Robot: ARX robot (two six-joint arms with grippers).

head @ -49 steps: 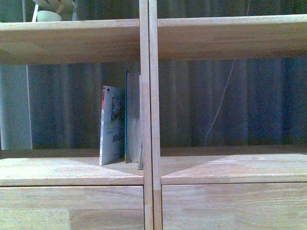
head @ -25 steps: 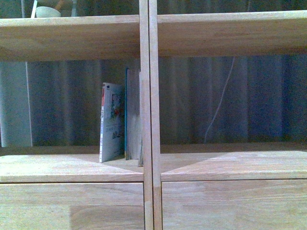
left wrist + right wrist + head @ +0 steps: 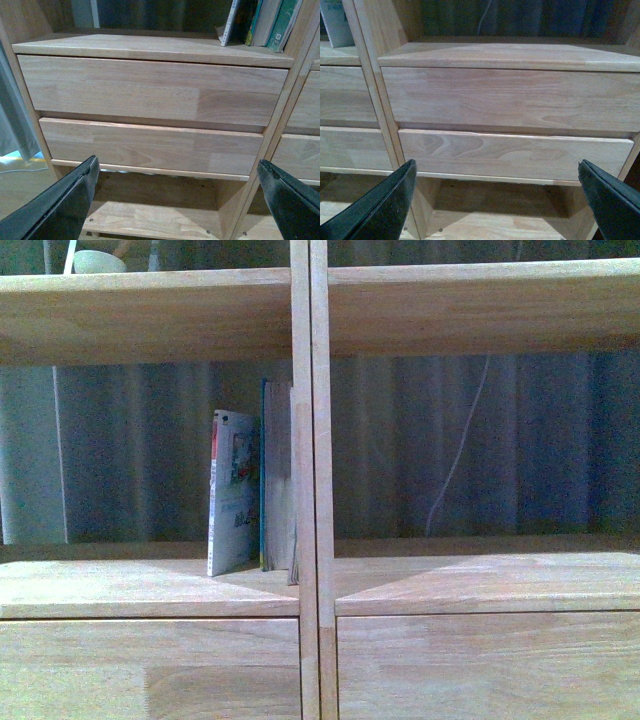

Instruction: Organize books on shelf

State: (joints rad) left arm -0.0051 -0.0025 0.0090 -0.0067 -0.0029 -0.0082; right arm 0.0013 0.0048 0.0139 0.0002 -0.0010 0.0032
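The light-wood bookcase (image 3: 310, 440) filled the front view, its central divider (image 3: 311, 540) upright. In the left compartment, three thin books stood against the divider: a white softcover (image 3: 232, 495) at nine o'clock of a teal-edged book (image 3: 264, 480) and a pale book (image 3: 279, 480). Both claws faced the drawer fronts (image 3: 150, 95), released: left gripper (image 3: 175, 200), right gripper (image 3: 495, 200).
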